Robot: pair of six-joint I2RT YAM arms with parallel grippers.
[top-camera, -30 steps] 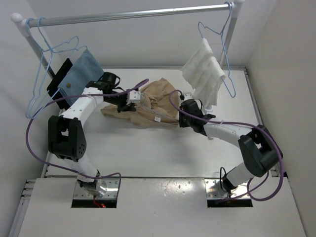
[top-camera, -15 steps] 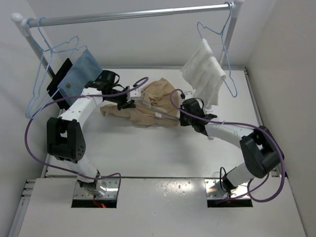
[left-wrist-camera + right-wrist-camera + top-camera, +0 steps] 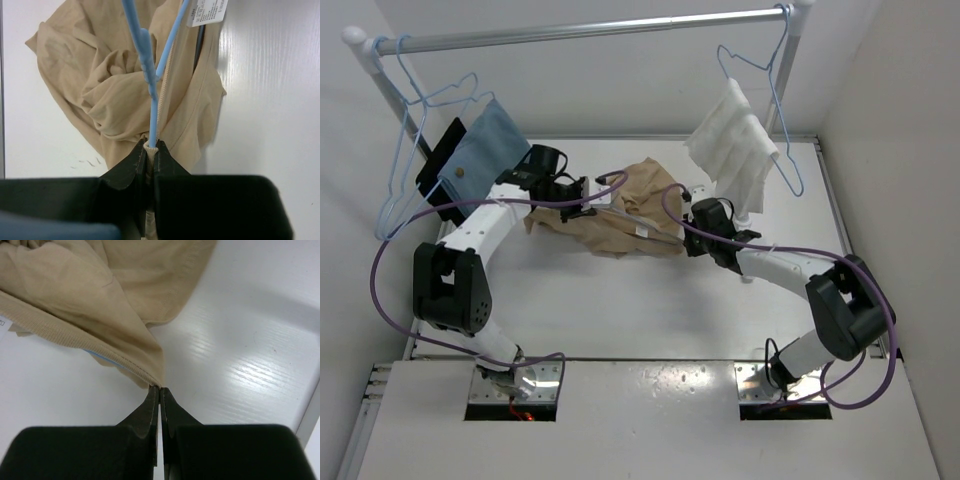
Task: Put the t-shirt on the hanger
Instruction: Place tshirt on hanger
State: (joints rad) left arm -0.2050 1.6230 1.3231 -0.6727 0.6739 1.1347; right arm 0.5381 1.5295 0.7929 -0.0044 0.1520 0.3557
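The fingers of the left gripper [image 3: 151, 149] are clenched on the thin blue wire of the hanger [image 3: 150, 90], with a strip of ribbed collar caught between them beside the wire. The fingers of the right gripper [image 3: 159, 390] are pressed together, pinching a stitched edge of the t-shirt [image 3: 75, 290] that comes to a point at their tips.

The t-shirt [image 3: 620, 215] lies bunched toward the far middle of the table [image 3: 620, 300], stretched between the two grippers, so its long axis runs left to right. From the left fingers the hanger's wires run away toward the right and spread apart as they enter the cloth beside a white label [image 3: 207, 12]. A short piece of blue wire shows under the shirt's edge in the right wrist view.

The table is white and glossy, with white walls around it. Above its far edge runs a metal rail [image 3: 590, 30]. A bare blue hanger [image 3: 430, 110] and a blue cloth [image 3: 480, 150] hang at its left end, and a white towel [image 3: 735, 140] on another blue hanger at its right end.
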